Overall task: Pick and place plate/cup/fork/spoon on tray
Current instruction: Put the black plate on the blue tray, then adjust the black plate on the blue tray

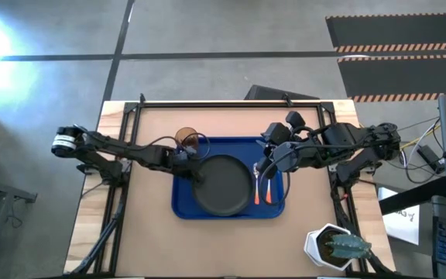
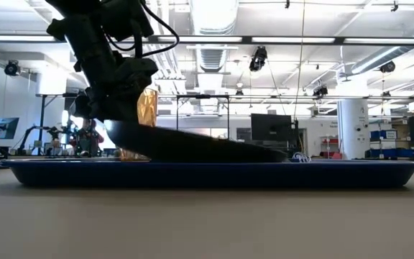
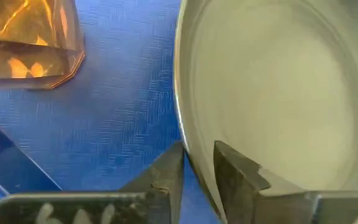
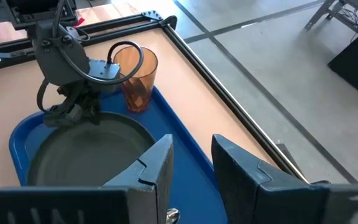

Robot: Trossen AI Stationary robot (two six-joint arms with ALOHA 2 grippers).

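The black plate [image 1: 224,184] is on the blue tray [image 1: 183,208], tilted. My left gripper [image 1: 193,173] is shut on the plate's left rim. The amber cup [image 1: 186,139] stands upright on the tray's far left corner, and also shows in the left wrist view [image 3: 30,43]. The spoon with its orange-red handle [image 1: 257,192] lies on the tray's right part, beside a second thin utensil [image 1: 269,194]; whether that is the fork I cannot tell. My right gripper [image 1: 266,166] hovers open and empty over the far ends of these utensils. My left gripper pinches the plate's left rim [image 3: 190,140] between its two fingers, one finger [image 3: 235,171] inside the plate and one [image 3: 163,177] outside it. It comes from the table's left, slanting down. The plate [image 2: 192,147] is tilted, its held side lifted and its right side on the tray [image 2: 214,174].
A white hexagonal plant pot [image 1: 330,248] stands at the table's near right. A black frame [image 1: 238,102] runs along the table's far edge and down both sides. Bare table lies near the tray's front.
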